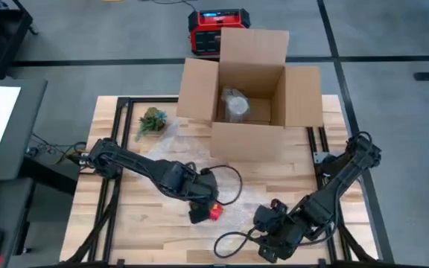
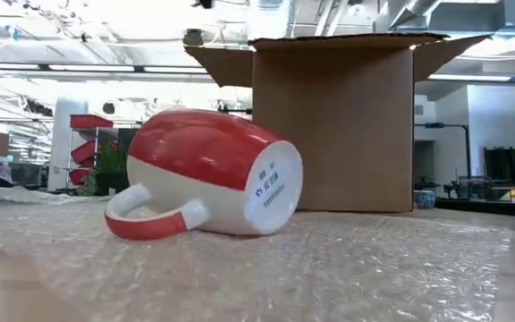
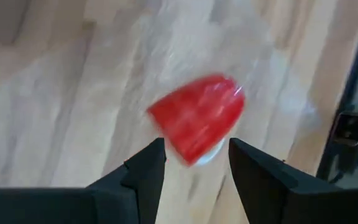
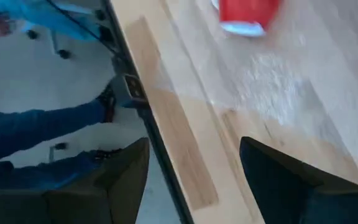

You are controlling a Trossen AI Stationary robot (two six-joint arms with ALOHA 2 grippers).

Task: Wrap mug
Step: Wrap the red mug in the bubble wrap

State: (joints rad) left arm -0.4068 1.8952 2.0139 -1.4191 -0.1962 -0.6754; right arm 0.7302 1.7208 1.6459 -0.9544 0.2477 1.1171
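A red and white mug [image 2: 208, 174] lies on its side on a sheet of bubble wrap [image 2: 329, 268], with its handle [image 2: 146, 224] low against the wrap and its base turned toward the table's near edge. The high view shows the mug [image 1: 215, 213] near the table's middle front. My left gripper [image 1: 202, 212] stands open just left of it, and the mug [image 3: 197, 115] shows just beyond the fingertips, apart from them. My right gripper [image 1: 268, 249] is open over the near edge, right of the mug [image 4: 247, 14].
An open cardboard box [image 1: 248, 138] stands at the table's far middle with a wrapped item [image 1: 235, 104] inside. A small green plant [image 1: 151, 121] lies at the far left. A person's blue-trousered legs show beyond the near table edge. Black cables [image 1: 233, 182] loop on the table.
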